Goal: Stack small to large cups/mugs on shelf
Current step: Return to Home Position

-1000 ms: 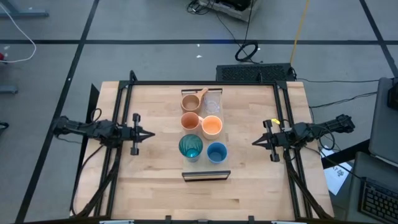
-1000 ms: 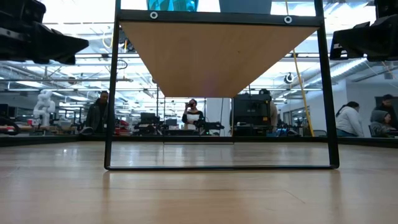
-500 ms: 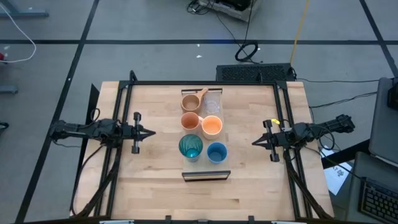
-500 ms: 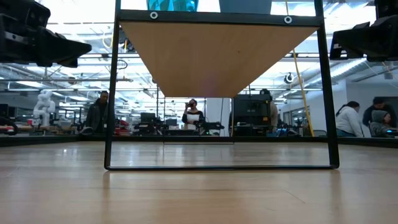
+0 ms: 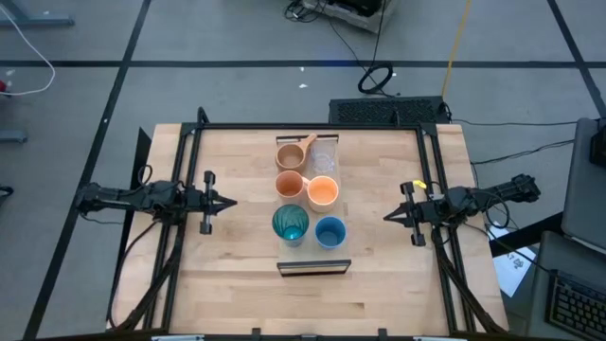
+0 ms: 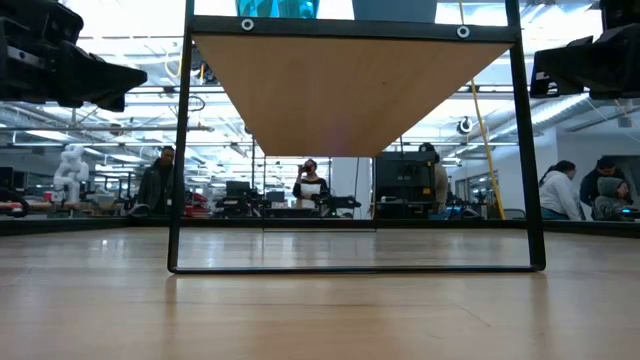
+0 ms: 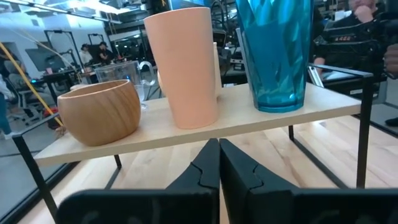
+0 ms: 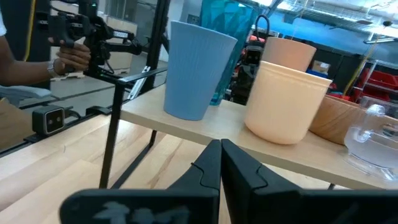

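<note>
- The left claw [image 5: 230,202] has shifted a touch since a second ago, and its dark body now shows lower in the low view. Over the last half-second it has held still. The right claw [image 5: 387,217] and all six cups have not moved.
- Left claw: clenched on nothing, its fingers [image 7: 205,168] pressed flat together. It sits inside the bench's [image 5: 237,279] left edge, aimed at the shelf [image 7: 239,112] and well apart from it.
- Right claw: likewise clenched and empty, inside the bench's right edge, facing the shelf.
- Shelf: a smooth, pale wood plank on a thin black frame. It is raised over the bench's middle and runs from the far edge toward the near edge, where the low camera sits.
- Near end of the shelf: the teal tumbler [image 5: 291,224], tall, faceted and translucent, on the left side. The blue cup [image 5: 329,231], matte, finely ribbed and tapered, stands just beside it on the right.
- Middle: the orange cup [image 5: 290,184] on the left and the orange mug [image 5: 323,191] on the right, both smooth, matte peach-orange. The cup is the taller.
- Far end: the tan mug [image 5: 292,153], round-bellied with wood grain, on the left. The glass cup [image 5: 324,155], clear, stands beside it on the right.
</note>
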Motion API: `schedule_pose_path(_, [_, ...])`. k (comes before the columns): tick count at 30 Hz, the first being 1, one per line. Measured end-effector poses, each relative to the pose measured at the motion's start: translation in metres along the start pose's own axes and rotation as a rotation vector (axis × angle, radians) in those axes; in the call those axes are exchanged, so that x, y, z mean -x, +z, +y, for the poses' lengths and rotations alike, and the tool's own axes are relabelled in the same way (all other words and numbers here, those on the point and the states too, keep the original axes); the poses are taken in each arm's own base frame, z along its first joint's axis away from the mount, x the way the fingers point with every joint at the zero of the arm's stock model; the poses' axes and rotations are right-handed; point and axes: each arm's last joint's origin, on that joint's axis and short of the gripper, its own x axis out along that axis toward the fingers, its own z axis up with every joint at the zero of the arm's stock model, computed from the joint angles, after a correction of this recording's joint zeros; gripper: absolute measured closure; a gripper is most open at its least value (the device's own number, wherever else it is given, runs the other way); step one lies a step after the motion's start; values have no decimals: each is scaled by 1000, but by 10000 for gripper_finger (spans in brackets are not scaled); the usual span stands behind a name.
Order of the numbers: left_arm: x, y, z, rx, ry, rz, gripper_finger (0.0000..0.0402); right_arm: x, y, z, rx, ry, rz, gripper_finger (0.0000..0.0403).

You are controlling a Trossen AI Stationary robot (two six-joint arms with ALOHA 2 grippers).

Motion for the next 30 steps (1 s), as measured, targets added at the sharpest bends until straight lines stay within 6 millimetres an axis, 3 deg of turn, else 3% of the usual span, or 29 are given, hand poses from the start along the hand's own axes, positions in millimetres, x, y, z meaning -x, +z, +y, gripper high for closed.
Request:
schedule_pose_path(6, [0,0,0,10,1,0,391,0,0,-3,-11,-100,11,403])
schedule_pose_path(12, [0,0,0,12,2,0,379,0,0,-6,-14,-130,19,403])
schedule_pose_path(21, [0,0,0,12,2,1,399,0,-3,-11,-37,-147,37,403])
schedule_pose_path(30, [0,0,0,12,9,-3,383,1,-5,-19,-67,-211,46,403])
